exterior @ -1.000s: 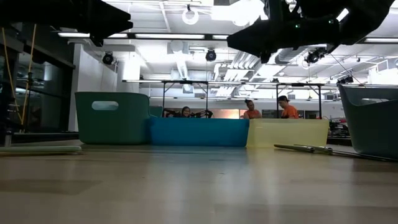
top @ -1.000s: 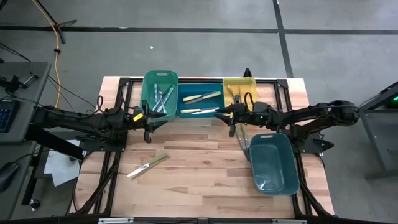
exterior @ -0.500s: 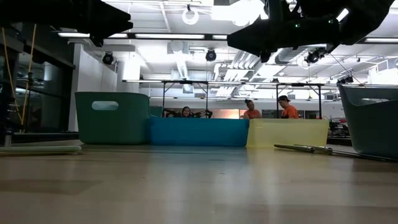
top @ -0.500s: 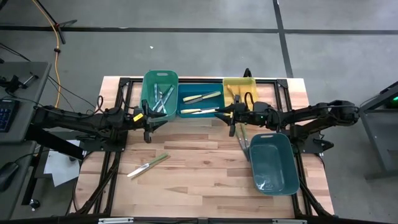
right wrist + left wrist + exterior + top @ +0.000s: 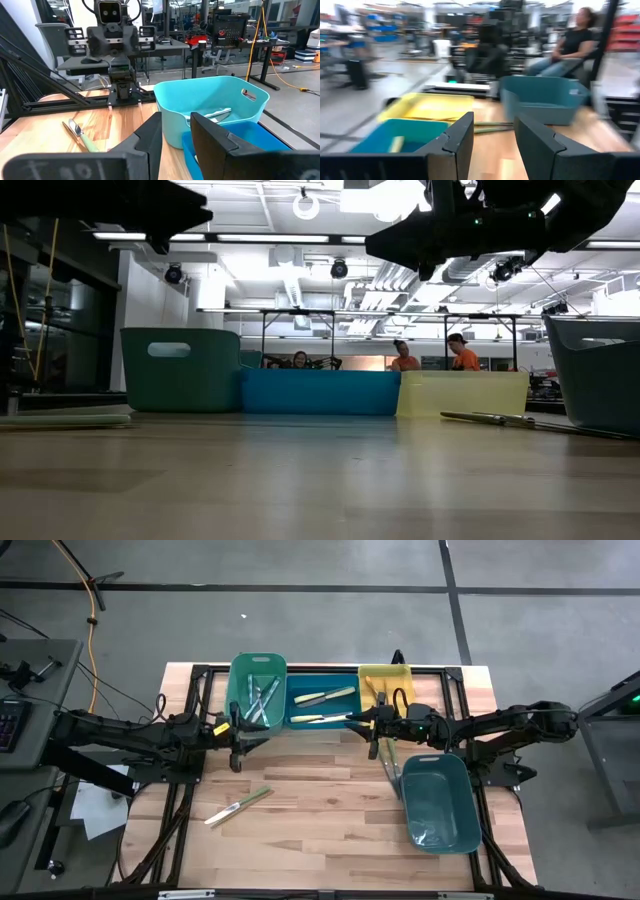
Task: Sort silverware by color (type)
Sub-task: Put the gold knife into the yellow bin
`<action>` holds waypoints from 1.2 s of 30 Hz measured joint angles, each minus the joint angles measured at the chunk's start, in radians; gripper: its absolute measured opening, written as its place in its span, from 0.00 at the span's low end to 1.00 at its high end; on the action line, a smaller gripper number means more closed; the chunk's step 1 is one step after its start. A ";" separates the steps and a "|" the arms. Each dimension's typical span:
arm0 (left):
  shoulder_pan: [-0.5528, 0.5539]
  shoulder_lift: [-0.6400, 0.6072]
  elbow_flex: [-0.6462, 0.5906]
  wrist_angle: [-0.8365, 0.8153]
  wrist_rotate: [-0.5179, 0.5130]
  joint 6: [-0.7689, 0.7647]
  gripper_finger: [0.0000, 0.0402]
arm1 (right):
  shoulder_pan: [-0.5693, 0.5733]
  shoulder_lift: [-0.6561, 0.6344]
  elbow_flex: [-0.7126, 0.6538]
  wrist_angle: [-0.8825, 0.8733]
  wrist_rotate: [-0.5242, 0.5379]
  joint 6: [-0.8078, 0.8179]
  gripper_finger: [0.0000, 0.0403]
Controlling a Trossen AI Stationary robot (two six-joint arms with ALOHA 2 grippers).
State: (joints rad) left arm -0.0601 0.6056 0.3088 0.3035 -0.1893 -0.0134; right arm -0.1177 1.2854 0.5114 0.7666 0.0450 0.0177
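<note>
Both arms are hovering over the counter point(image 5: 330, 830). The left pincer point(image 5: 237, 735) is standing partly open, gripping nothing, at 6 o'clock of the green bin point(image 5: 257, 690). The right pincer point(image 5: 374, 732) is likewise partly open and empty, at 8 o'clock of the yellow bin point(image 5: 384, 683). One green-handled utensil point(image 5: 238, 806) is lying at the counter's 8 o'clock; two more utensils point(image 5: 392, 772) are lying beside the teal bin point(image 5: 440, 802). Risk: a thin, flat handle is likely to slip from the fingertips, or the teal bin may obstruct the descent.
</note>
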 joint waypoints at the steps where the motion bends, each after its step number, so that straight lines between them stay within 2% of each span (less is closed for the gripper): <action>1: 0.000 0.001 0.000 0.001 0.040 -0.015 0.33 | 0.000 0.000 0.000 0.000 0.000 0.000 0.24; 3: -0.001 0.011 0.000 0.011 0.099 -0.070 0.33 | 0.000 0.000 0.000 0.000 0.000 0.000 0.24; 5: -0.013 0.029 0.000 0.002 0.108 -0.151 0.33 | 0.000 0.000 0.000 0.000 0.000 0.003 0.24; 9: -0.090 0.079 0.034 -0.145 0.104 -0.302 0.33 | 0.000 0.000 0.000 -0.007 0.000 0.003 0.24; 16: -0.397 0.272 0.177 -0.407 0.028 -0.521 0.33 | 0.000 0.000 0.000 -0.018 0.000 0.003 0.24; 20: -0.586 0.447 0.279 -0.556 -0.037 -0.600 0.33 | 0.000 0.000 0.000 -0.023 0.000 0.003 0.24; 24: -0.719 0.636 0.391 -0.779 -0.054 -0.701 0.33 | 0.000 0.000 0.000 -0.023 0.000 0.009 0.24; 29: -0.791 0.825 0.483 -0.971 -0.057 -0.822 0.33 | 0.001 0.000 0.000 -0.026 0.000 0.010 0.24; 36: -0.801 0.961 0.488 -1.027 -0.054 -0.979 0.33 | 0.000 0.000 0.000 -0.030 0.000 0.028 0.24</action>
State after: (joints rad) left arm -0.8608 1.5670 0.7965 -0.7232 -0.2429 -0.9921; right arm -0.1173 1.2854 0.5114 0.7367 0.0452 0.0460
